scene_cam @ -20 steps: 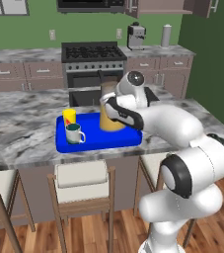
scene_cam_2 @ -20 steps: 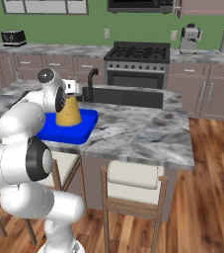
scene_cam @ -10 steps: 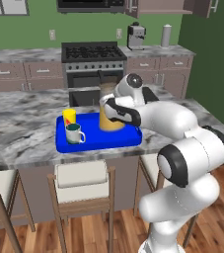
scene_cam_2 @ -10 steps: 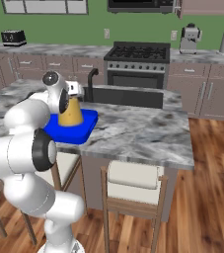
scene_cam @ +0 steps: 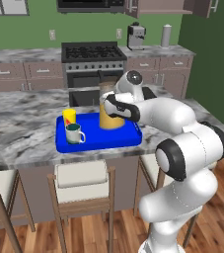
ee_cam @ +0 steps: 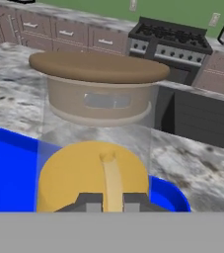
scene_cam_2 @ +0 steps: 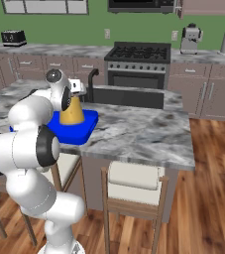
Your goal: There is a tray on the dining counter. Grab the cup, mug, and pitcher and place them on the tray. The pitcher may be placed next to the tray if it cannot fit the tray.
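Green walls and brown cabinets back a kitchen where a black stove stands behind the dining counter, a long grey-white marbled slab with stools tucked under its near edge. On it, toward the middle, lies the bright blue tray.

At the tray's left end the yellow cup stands upright, and the white-grey mug with its teal inside sits just in front of it, nearer the counter's near edge. The pitcher stands upright in the tray's right half, near the back rim; whether its base rests fully on the tray floor cannot be told.

The gripper is nearly closed, its tips pinched on a thin yellowish handle strip running down the pitcher's side, as the hand view shows.

Judging by looks, the pitcher is rigid clear glass, smooth and likely slippery, fragile, and made bottom-heavy by its orange-yellow contents. The conical body would slide out of a side pinch, so the handle strip or the brownish neck seems the sounder hold, kept upright to avoid spilling.

No brand, label or writing is readable; the cup's red-orange mark is too small to make out.
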